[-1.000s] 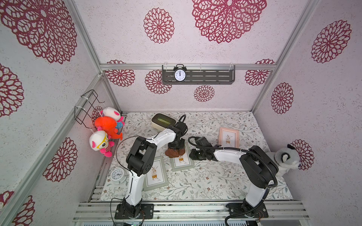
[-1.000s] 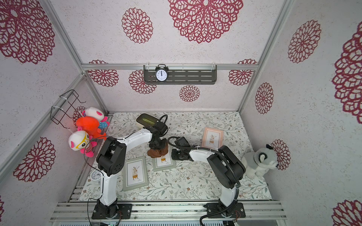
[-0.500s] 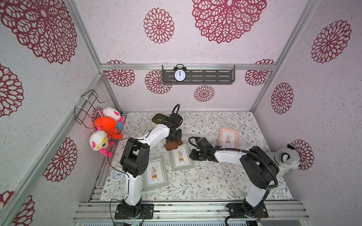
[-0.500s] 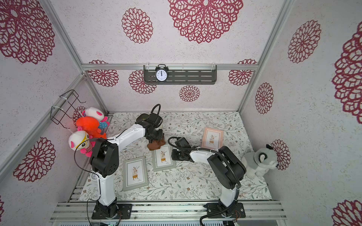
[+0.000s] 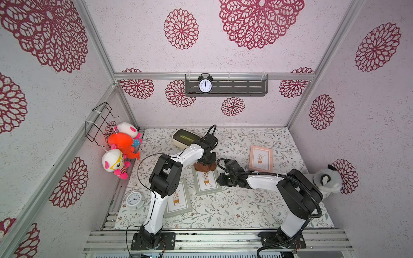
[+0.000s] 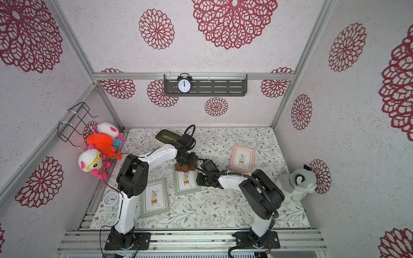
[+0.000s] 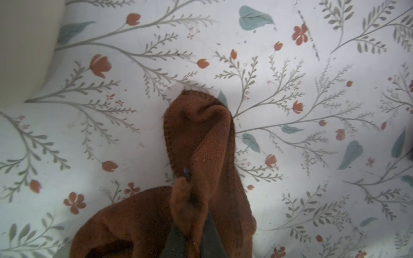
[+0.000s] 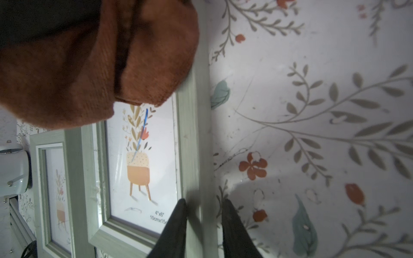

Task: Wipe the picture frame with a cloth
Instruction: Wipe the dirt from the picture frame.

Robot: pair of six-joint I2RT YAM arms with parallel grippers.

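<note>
Cloth (image 5: 205,165) soft, limp, light; bunched on far rail of picture frame (image 5: 206,182), pinched tight in left gripper (image 5: 206,159). Picture frame judged rigid, glazed, easily slid on worktop (image 5: 234,207); side rail clamped by right gripper (image 8: 203,202). Hold best taken at cloth's bunched middle.

Soft rust-brown knitted cloth (image 8: 145,55), upper left, looks matt and ribbed; the sage-green rectangular picture frame (image 8: 192,134) below shows matt grained wood, glossy pane (image 8: 143,178)

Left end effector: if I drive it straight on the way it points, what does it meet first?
The left end effector meets the cloth it grips; behind that, probably the floral table cover, though depth is unclear.
</note>
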